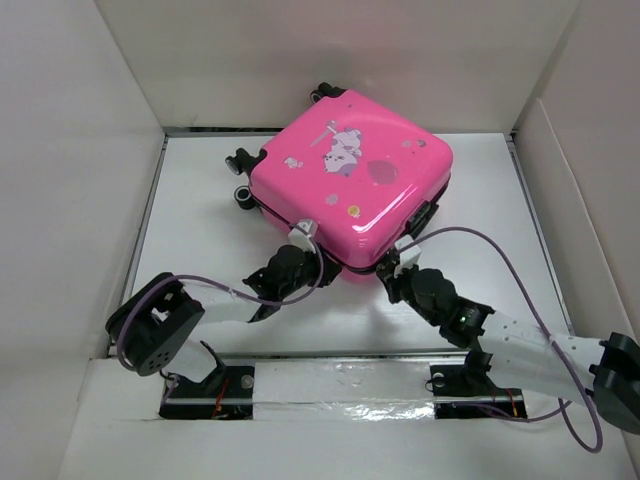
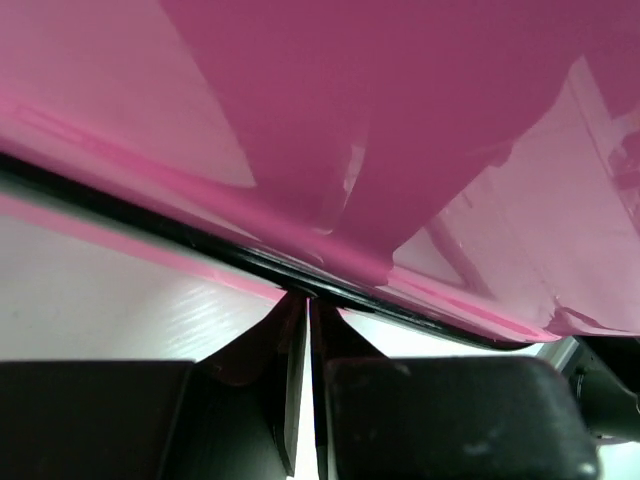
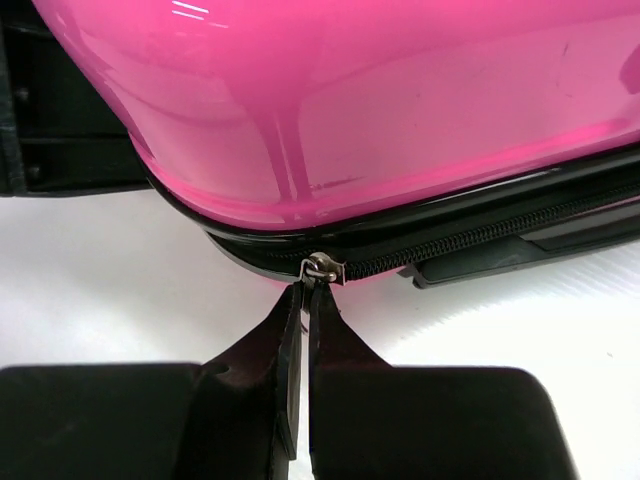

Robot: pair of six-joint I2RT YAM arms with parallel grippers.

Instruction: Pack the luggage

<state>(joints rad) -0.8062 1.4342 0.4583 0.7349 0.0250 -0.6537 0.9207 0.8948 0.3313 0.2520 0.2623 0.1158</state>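
Note:
The luggage [image 1: 350, 175] is a bright pink hard-shell suitcase with cartoon stickers, lying flat with its lid up on the white table. My left gripper [image 1: 300, 240] is at its near-left edge. In the left wrist view the gripper [image 2: 308, 300] is shut, its tips against the black seam under the pink shell [image 2: 400, 120]; nothing shows between them. My right gripper [image 1: 388, 262] is at the near corner. In the right wrist view it [image 3: 305, 295] is shut on the metal zipper pull [image 3: 322, 268] below the pink shell [image 3: 380, 110].
Black wheels [image 1: 240, 160] stick out at the suitcase's far left side. A black handle [image 1: 422, 217] sits on its right side. White walls [image 1: 70, 200] enclose the table on the left, back and right. Purple cables [image 1: 520, 290] loop over the arms.

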